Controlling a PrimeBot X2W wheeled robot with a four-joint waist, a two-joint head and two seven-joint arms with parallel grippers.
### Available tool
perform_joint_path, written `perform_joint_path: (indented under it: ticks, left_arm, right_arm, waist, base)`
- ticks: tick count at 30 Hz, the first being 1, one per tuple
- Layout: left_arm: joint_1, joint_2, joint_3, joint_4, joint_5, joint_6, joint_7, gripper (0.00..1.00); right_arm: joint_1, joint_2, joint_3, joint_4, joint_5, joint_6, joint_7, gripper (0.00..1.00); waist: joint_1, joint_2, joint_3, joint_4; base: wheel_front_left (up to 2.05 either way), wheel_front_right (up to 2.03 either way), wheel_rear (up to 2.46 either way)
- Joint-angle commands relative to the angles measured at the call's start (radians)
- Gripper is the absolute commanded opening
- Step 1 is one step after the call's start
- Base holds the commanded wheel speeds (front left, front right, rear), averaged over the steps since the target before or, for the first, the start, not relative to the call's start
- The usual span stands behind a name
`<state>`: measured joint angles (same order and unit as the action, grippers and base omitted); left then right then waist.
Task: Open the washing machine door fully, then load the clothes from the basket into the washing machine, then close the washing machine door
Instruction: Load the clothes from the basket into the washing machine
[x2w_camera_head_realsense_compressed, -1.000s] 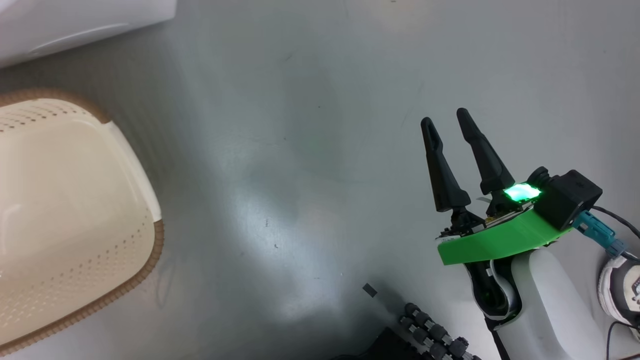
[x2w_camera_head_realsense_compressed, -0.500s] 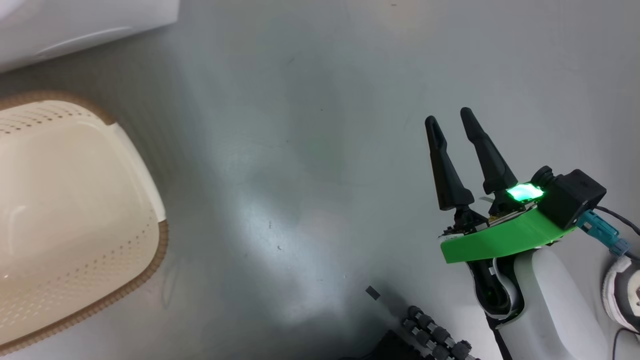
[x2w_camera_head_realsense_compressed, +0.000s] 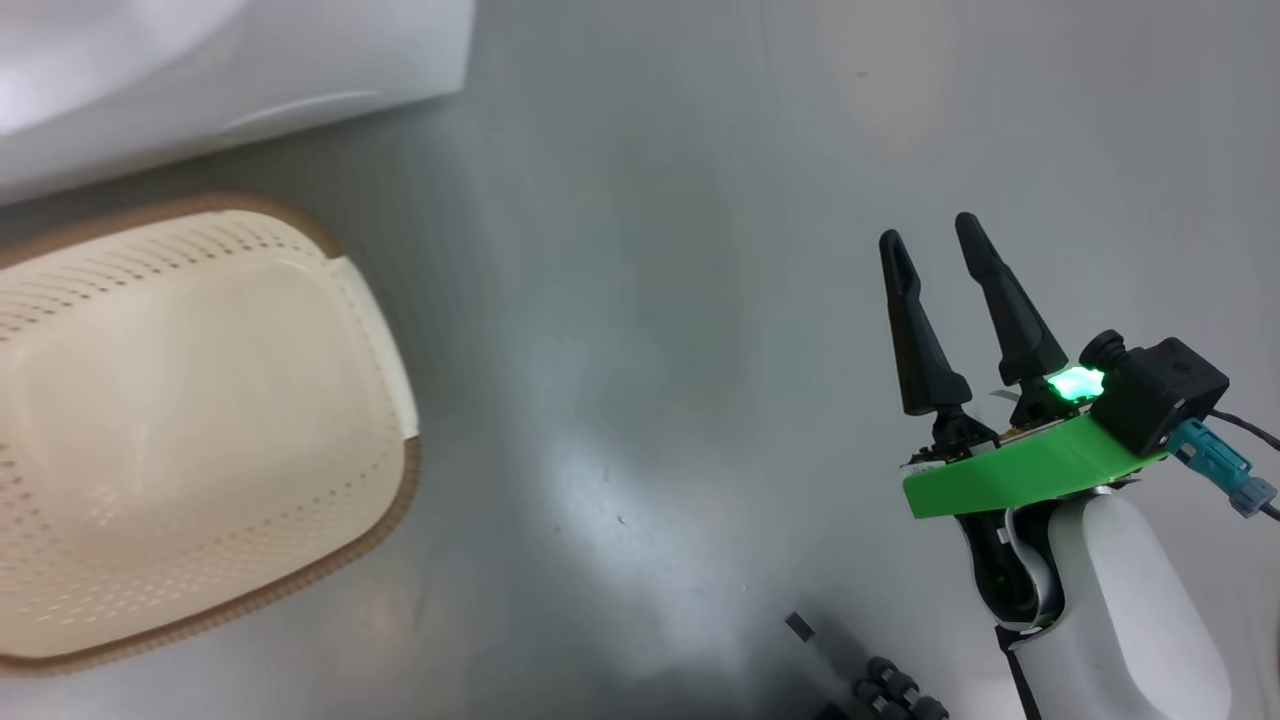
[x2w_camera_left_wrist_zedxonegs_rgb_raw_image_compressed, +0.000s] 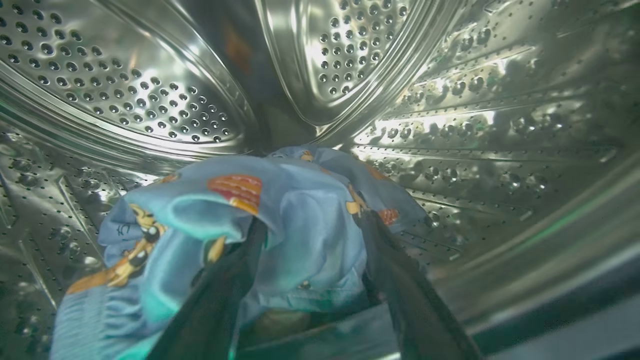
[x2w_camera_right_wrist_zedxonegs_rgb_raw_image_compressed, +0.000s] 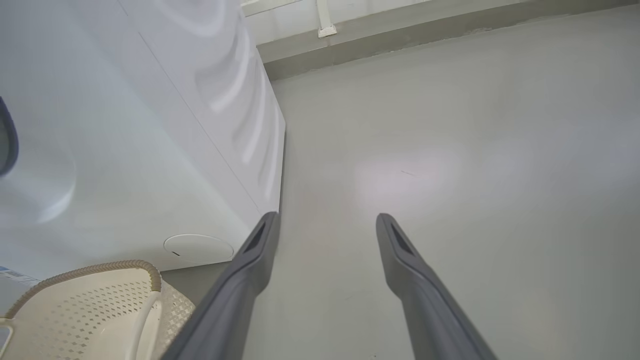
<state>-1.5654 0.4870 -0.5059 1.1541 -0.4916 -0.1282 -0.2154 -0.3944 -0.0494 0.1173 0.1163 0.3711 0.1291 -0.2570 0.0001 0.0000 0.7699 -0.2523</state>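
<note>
— Inside the washing machine (x2w_camera_right_wrist_zedxonegs_rgb_raw_image_compressed: 125, 150), what is showing, and what is it made of?
— Its drum (x2w_camera_left_wrist_zedxonegs_rgb_raw_image_compressed: 150, 100) is gleaming. It is polished steel, curved, punched with rows of small round holes and crossed by raised ribs. The clothes (x2w_camera_left_wrist_zedxonegs_rgb_raw_image_compressed: 300, 235) are lying at the drum's bottom as a soft, crumpled heap of light blue fabric printed with small orange and brown cartoon figures.
— How is the left gripper (x2w_camera_left_wrist_zedxonegs_rgb_raw_image_compressed: 312, 220) sitting?
— It is reaching into the drum with its two long dark fingers spread wide apart. Fabric is bunching between them and draping over one fingertip, but the fingers are not clamping it.
— And outside?
— The basket (x2w_camera_head_realsense_compressed: 405, 480) is standing on the floor (x2w_camera_head_realsense_compressed: 650, 300), just beside the machine's smooth white front. It is cream plastic with rounded corners, dotted perforated walls and a brown woven-look rim. The floor is grey and glossy, throwing back pale glare.
— Where is the right gripper (x2w_camera_head_realsense_compressed: 930, 232) hanging?
— It is hovering over bare floor, well apart from the basket. Its tapering fingers are standing open. A bright green bracket (x2w_camera_head_realsense_compressed: 1020, 470) is capping its pale, rounded forearm (x2w_camera_head_realsense_compressed: 1130, 600).
</note>
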Motion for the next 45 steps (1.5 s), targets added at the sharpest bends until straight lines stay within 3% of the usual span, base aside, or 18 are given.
perform_joint_path:
  ticks: [1, 19, 23, 33, 45]
  left_arm:
    - [0.044, 0.036, -0.008, -0.035, -0.027, -0.002, -0.017, 1.0]
    - [0.388, -0.005, -0.101, -0.24, -0.167, -0.002, -0.046, 1.0]
    - [0.481, -0.004, -0.062, -0.324, -0.172, 0.006, -0.046, 1.0]
    - [0.791, -0.017, 0.078, -0.565, -0.158, 0.087, -0.046, 1.0]
    - [1.134, -0.097, 0.239, -0.845, -0.057, 0.17, -0.046, 1.0]
  right_arm:
    - [0.024, -0.001, 0.008, -0.012, -0.016, 0.002, -0.005, 1.0]
    - [0.074, -0.001, -0.038, 0.027, -0.103, 0.002, -0.005, 1.0]
    - [0.089, -0.001, -0.04, 0.035, -0.111, 0.002, -0.005, 1.0]
    - [0.111, -0.001, -0.029, 0.06, -0.115, 0.002, -0.005, 1.0]
    - [0.15, -0.001, -0.03, 0.079, -0.115, 0.002, -0.005, 1.0]
  waist:
    - [-0.0001, 0.0, -0.057, 0.052]
    - [-0.0001, 0.0, -0.233, 0.195]
    - [-0.0001, 0.0, -0.263, 0.216]
    - [-0.0001, 0.0, -0.341, 0.235]
    - [-0.0001, 0.0, -0.431, 0.258]
  base:
    - [0.0, 0.0, 0.0]
    - [0.0, 0.0, 0.0]
    - [0.0, 0.0, 0.0]
    - [0.0, 0.0, 0.0]
    - [0.0, 0.0, 0.0]
